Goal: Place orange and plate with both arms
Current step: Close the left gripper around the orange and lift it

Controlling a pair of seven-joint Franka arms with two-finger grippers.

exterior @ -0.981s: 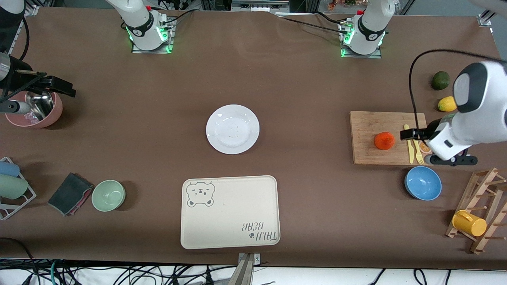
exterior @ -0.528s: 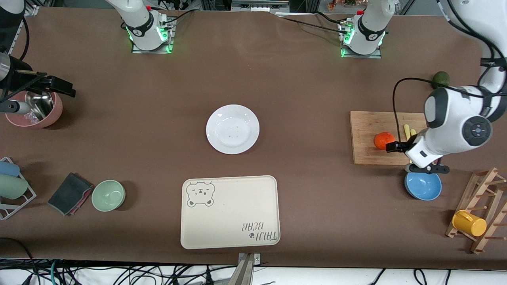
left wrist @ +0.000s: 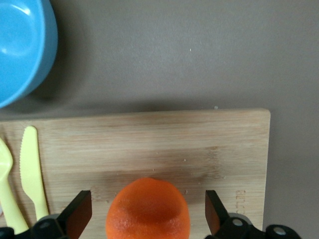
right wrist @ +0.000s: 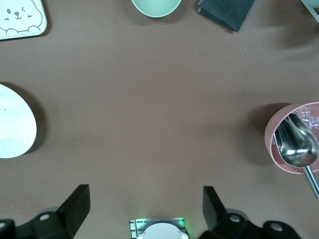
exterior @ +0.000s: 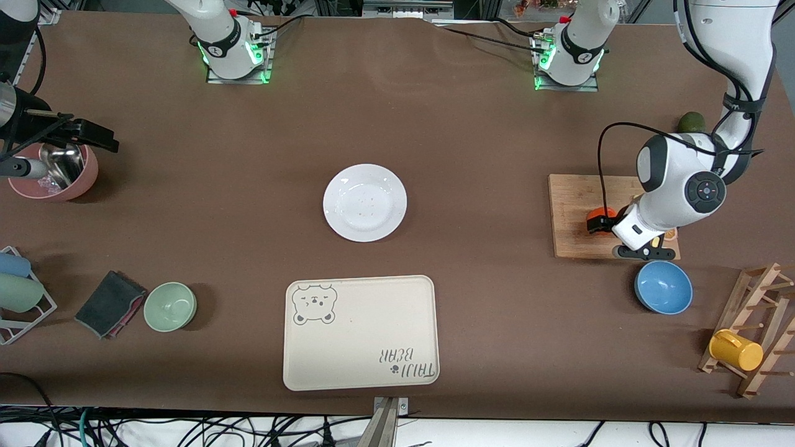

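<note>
The small round reddish-orange orange (left wrist: 148, 209) sits on the bamboo cutting board (left wrist: 149, 144) near the left arm's end of the counter (exterior: 484, 155). The left gripper (exterior: 601, 225) straddles it, fingers (left wrist: 79, 213) spread wide, nothing gripped yet.

Judgement: light, firm, prone to roll; clamp across its widest middle.

The glossy white round plate (exterior: 364, 202) lies mid-counter: rigid, slippery, breakable; take it by the rim.

The right gripper (right wrist: 144, 209) waits, wide open and empty, over the counter near the pink bowl (exterior: 87, 177).

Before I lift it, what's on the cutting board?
An orange between the left hand's open fingers, and a yellow plastic knife. The arm hides part of the cutting board.
</note>
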